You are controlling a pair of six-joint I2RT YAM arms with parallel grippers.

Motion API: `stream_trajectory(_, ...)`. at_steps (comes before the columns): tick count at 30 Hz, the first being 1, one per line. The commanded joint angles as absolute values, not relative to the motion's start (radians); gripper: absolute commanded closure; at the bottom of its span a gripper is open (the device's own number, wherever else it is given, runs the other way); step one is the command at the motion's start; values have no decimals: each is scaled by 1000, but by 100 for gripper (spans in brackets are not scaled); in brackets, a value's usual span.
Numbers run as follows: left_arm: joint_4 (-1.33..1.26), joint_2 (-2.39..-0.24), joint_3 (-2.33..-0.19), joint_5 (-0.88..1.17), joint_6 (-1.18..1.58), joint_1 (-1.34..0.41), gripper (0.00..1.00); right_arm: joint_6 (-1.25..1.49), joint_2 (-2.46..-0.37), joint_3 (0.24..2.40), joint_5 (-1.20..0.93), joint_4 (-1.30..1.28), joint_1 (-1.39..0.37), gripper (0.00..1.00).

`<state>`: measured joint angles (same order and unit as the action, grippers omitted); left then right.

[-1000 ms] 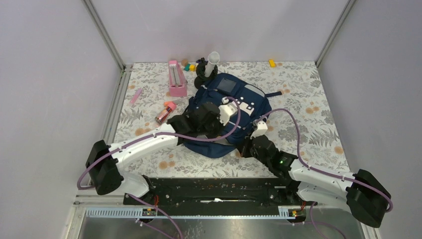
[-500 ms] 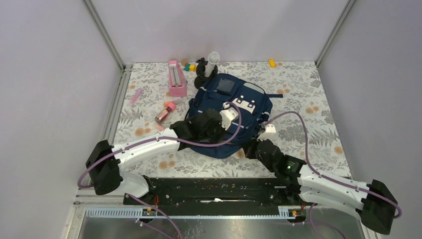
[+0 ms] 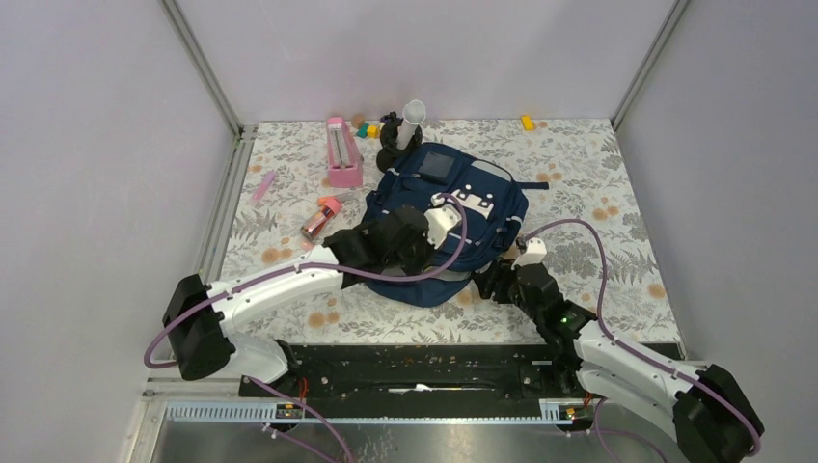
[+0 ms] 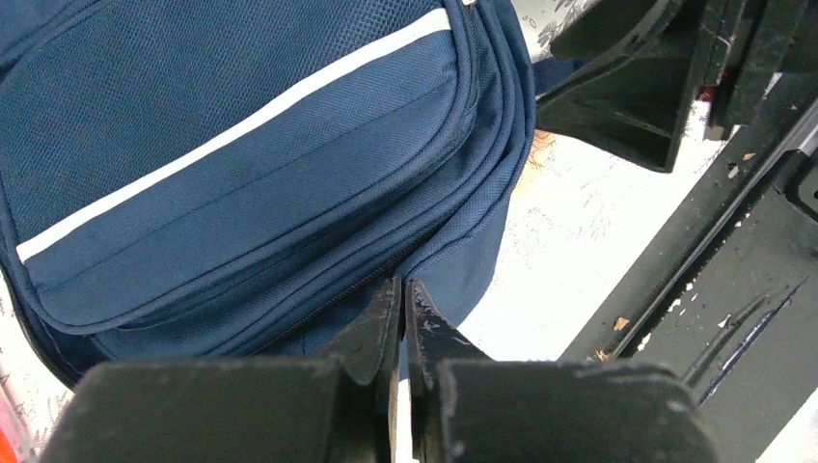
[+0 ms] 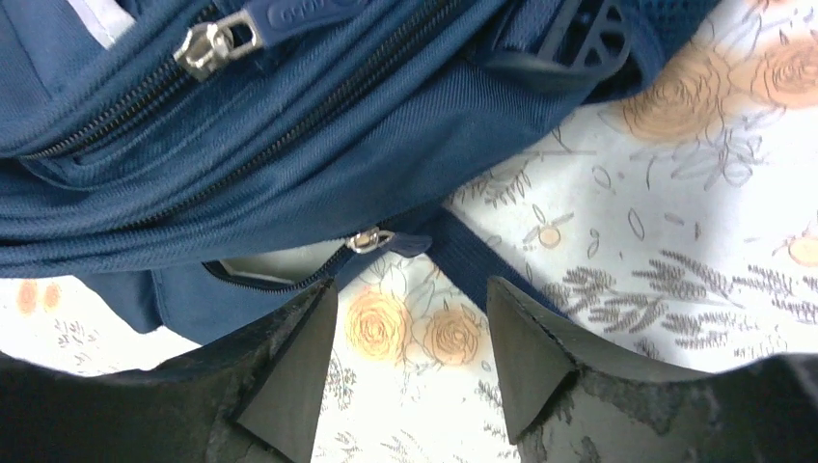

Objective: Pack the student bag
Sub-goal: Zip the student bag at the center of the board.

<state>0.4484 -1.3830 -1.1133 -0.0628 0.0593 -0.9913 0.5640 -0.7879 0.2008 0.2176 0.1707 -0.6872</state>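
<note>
The backpack lies mid-bench, its zip barely parted at its 5 o'clock corner. The right end effector stands open and empty, just short of the zip pull; closing here would likely miss it. The left end effector is shut at the backpack's near seam. Whether it nips fabric I cannot tell, so the backpack may slide when the zip is tugged.

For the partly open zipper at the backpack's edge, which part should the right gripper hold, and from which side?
Probably the dark blue pull tab on the silver slider: it sticks out from the student bag over the table, so the open right gripper can come straight ahead.
</note>
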Motion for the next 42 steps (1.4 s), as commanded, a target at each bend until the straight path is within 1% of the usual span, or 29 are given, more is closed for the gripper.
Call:
stream_trajectory(1, 470, -1365, -1183, -31, 9, -970, 100, 477, -825, 168, 43, 426, -603, 32)
stream_trajectory(4, 470, -1359, -1177, -7, -12, -957, 100, 450, -872, 165, -85, 515, -554, 32)
stream_trajectory(8, 454, -1351, -1168, 33, -6, -931, 100, 411, -972, 196, -214, 582, -520, 38)
stream_trajectory(14, 434, -1334, -1137, 43, -8, -915, 100, 400, -1058, 195, -250, 625, -456, 40)
stream_trajectory(18, 426, -1332, -1124, 52, -9, -911, 100, 389, -1124, 207, -298, 682, -441, 37)
stream_trajectory(21, 426, -1333, -1127, 60, -9, -913, 100, 381, -1188, 240, -350, 711, -440, 38)
stream_trajectory(22, 426, -1333, -1127, 61, -9, -912, 100, 388, -1208, 253, -372, 724, -440, 40)
stream_trajectory(26, 426, -1328, -1125, 56, -13, -911, 100, 413, -1273, 286, -446, 766, -439, 55)
stream_trajectory(30, 428, -1329, -1126, 55, -17, -911, 100, 437, -1303, 280, -454, 808, -440, 64)
stream_trajectory(33, 428, -1330, -1127, 56, -18, -910, 100, 446, -1307, 278, -462, 803, -439, 73)
stream_trajectory(37, 431, -1335, -1131, 59, -18, -910, 100, 487, -1286, 258, -488, 823, -439, 81)
stream_trajectory(42, 433, -1339, -1131, 55, -19, -909, 100, 523, -1191, 214, -494, 799, -440, 86)
